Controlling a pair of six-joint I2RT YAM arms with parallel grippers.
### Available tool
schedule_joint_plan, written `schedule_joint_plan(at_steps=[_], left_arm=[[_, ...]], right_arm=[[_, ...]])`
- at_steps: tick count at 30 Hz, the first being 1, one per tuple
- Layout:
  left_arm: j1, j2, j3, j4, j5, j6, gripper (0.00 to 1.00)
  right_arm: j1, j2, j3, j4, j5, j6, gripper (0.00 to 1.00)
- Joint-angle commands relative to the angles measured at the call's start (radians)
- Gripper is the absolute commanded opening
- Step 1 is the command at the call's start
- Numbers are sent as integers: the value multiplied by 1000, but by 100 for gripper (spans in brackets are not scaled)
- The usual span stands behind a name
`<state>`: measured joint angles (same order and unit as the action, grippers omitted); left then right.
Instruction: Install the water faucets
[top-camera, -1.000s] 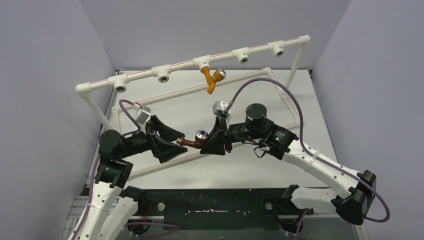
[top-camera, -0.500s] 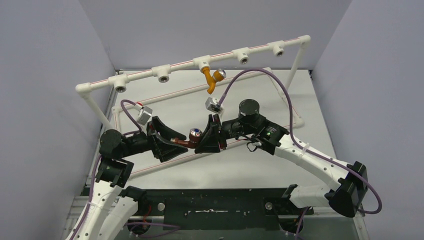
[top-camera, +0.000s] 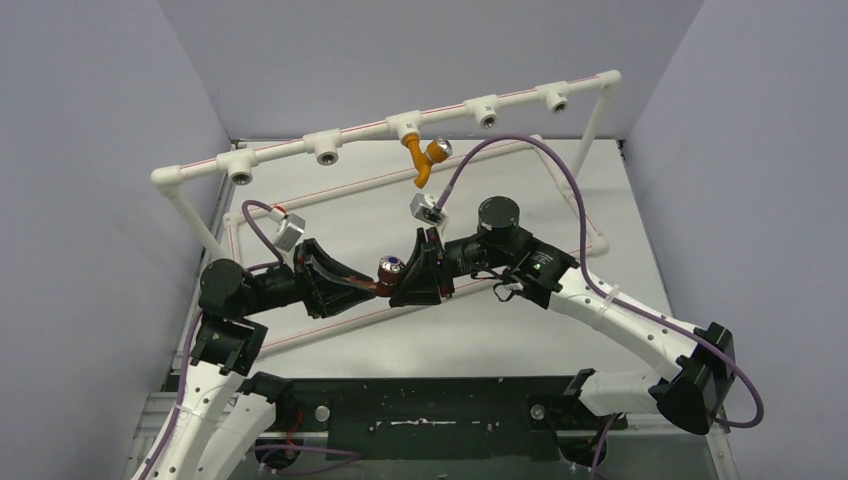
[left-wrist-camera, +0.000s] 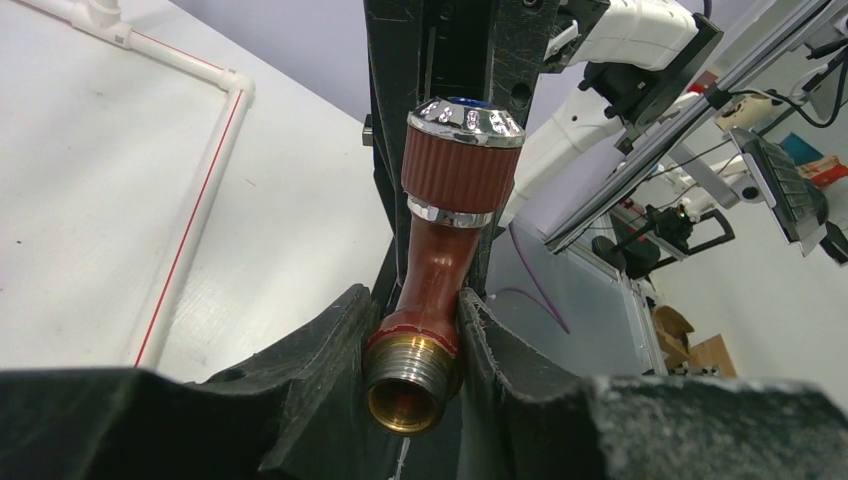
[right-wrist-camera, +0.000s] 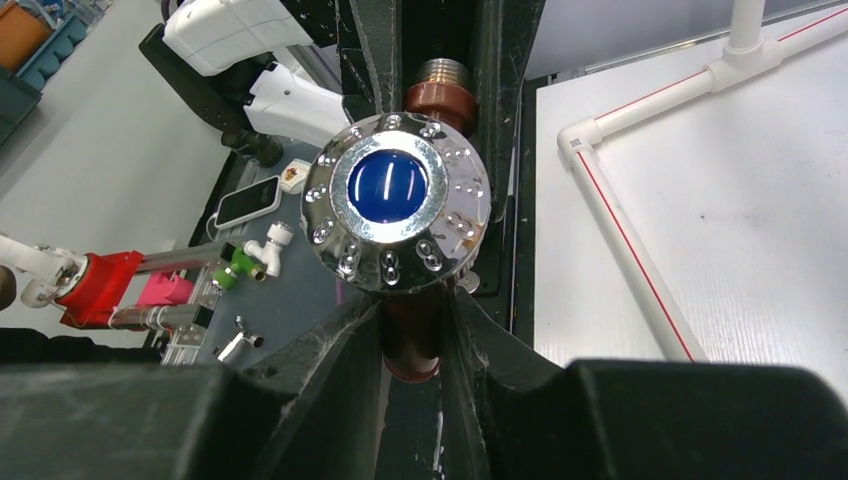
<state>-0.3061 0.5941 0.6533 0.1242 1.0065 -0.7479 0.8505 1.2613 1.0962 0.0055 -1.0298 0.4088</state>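
Note:
The dark red-brown water faucet (top-camera: 382, 276) hangs in the air between both grippers, above the table's middle. My left gripper (top-camera: 362, 287) is shut on its neck just above the threaded brass end (left-wrist-camera: 412, 385), with the fingers (left-wrist-camera: 320, 370) pressed on either side. My right gripper (top-camera: 400, 280) is shut on the spout end below the shiny knob (right-wrist-camera: 397, 200), which has a blue centre. In the left wrist view the faucet (left-wrist-camera: 450, 230) stands upright from my gripper (left-wrist-camera: 415, 330). The orange-yellow faucet (top-camera: 424, 160) hangs from a middle socket (top-camera: 405, 127) of the white pipe rail.
The raised white pipe rail (top-camera: 280, 152) spans the back and carries several T sockets, such as the one (top-camera: 325, 150) left of centre. A low white pipe frame (top-camera: 330, 325) with red lines lies on the table. Grey walls stand close at both sides.
My left gripper has closed on the threaded end of the red-brown faucet. The right arm first carried the faucet a little leftward into the left jaws, then held still.

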Motion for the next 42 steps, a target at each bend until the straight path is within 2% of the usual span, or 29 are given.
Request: schedule_joint_plan(at_steps=[1, 5, 7, 10, 11, 19, 23, 28, 42], left_arm=[[-4, -14, 28, 45, 5, -5, 0], [-4, -18, 8, 72, -10, -40, 0], [-4, -20, -4, 102, -17, -67, 0], [-4, -22, -24, 148, -31, -115, 0], [-4, -22, -31, 162, -35, -128, 0], [-5, -33, -57, 186, -107, -183, 0], [-5, -43, -89, 227, -149, -240, 0], [-6, -48, -173, 421, -181, -392, 0], [-8, -59, -193, 453, -207, -423, 0]], right_arm=[[-6, -11, 21, 72, 29, -4, 10], [-5, -64, -50, 171, 91, 27, 36], [-5, -95, -93, 240, 131, 54, 55], [-3, -142, -169, 368, 190, 103, 69], [-1, -156, -189, 395, 217, 113, 71], [18, -205, -374, 757, 435, 368, 74], [42, -182, -403, 856, 486, 431, 74], [93, -132, -385, 883, 513, 422, 72], [125, -126, -345, 789, 534, 349, 60]])
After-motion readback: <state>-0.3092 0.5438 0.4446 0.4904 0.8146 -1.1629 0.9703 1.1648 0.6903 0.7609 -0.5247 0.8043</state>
